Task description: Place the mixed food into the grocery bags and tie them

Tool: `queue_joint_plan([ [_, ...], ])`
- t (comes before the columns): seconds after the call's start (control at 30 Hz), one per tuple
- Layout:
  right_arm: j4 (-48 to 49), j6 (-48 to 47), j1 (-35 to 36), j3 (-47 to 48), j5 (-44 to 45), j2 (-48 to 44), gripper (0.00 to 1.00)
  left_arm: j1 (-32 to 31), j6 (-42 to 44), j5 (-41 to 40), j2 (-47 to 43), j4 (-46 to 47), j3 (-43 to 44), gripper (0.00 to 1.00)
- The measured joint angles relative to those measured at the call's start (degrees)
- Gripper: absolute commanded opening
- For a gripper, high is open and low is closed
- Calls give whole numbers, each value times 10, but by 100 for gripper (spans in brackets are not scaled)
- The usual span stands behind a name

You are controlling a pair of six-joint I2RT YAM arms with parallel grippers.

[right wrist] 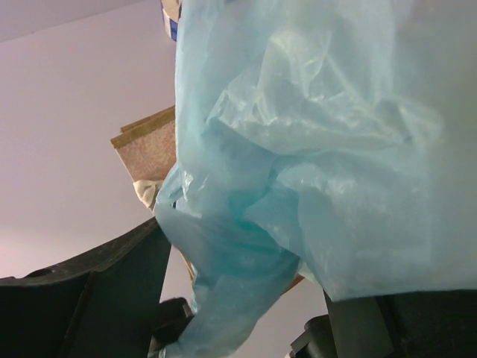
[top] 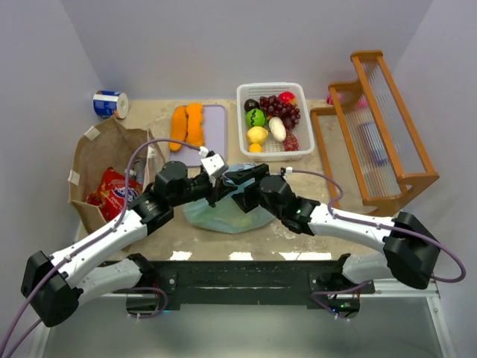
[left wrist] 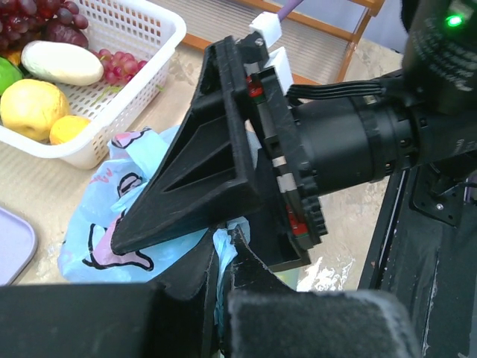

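Top external is showing the bag (top: 223, 216) lying just on the near side of the basket (top: 241, 119). The left gripper (left wrist: 223, 250) is clenching a pinch of its film. The right gripper (right wrist: 238, 298) is gaping around a loose fold, and I'd want it closing on a separate strand before any pulling.

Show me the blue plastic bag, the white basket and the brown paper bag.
blue plastic bag (top: 221, 218), top view, its near bulge below the fingers.
white basket (top: 270, 85), top view, far rim.
brown paper bag (top: 104, 142), top view, far wall.
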Motion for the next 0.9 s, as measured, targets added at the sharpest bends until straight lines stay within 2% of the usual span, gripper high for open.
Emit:
queue_joint_plan([
  [0.07, 10, 2, 0, 0, 1, 10, 67, -7, 0, -3, -6, 2, -5, 0],
  [0.1, 15, 3, -2, 0, 1, 14, 62, -10, -1, -4, -8, 1, -7, 0],
  [0.37, 27, -4, -7, 0, 12, 24, 36, -30, 1, -16, -13, 0, -16, 0],
  [0.5, 22, -14, -7, 1, 26, 19, 14, -37, 10, -18, -7, -4, -16, 1],
  [0.57, 10, -24, -7, 3, 36, 14, 10, -41, 12, -17, 1, -3, -16, 11],
  [0.6, 0, -30, -7, 7, 43, 12, 4, -42, 14, -17, 5, -1, -16, 19],
  [0.63, -7, -36, -7, 10, 48, 11, 1, -42, 14, -17, 9, 2, -16, 38],
  [0.67, -15, -43, -7, 12, 57, 10, 0, -43, 16, -17, 12, 2, -14, 47],
  [0.7, -23, -51, -7, 15, 65, 9, 0, -44, 11, -15, 18, 0, -11, 61],
  [0.73, -31, -58, -8, 18, 75, 7, 0, -45, 16, -16, 21, 0, -9, 69],
  [0.8, -51, -78, -9, 31, 93, 3, 0, -49, 14, -16, 24, -5, -1, 81],
  [0.9, -67, -110, -12, 50, 111, -3, 0, -51, 16, -38, 22, -22, 21, 92],
])
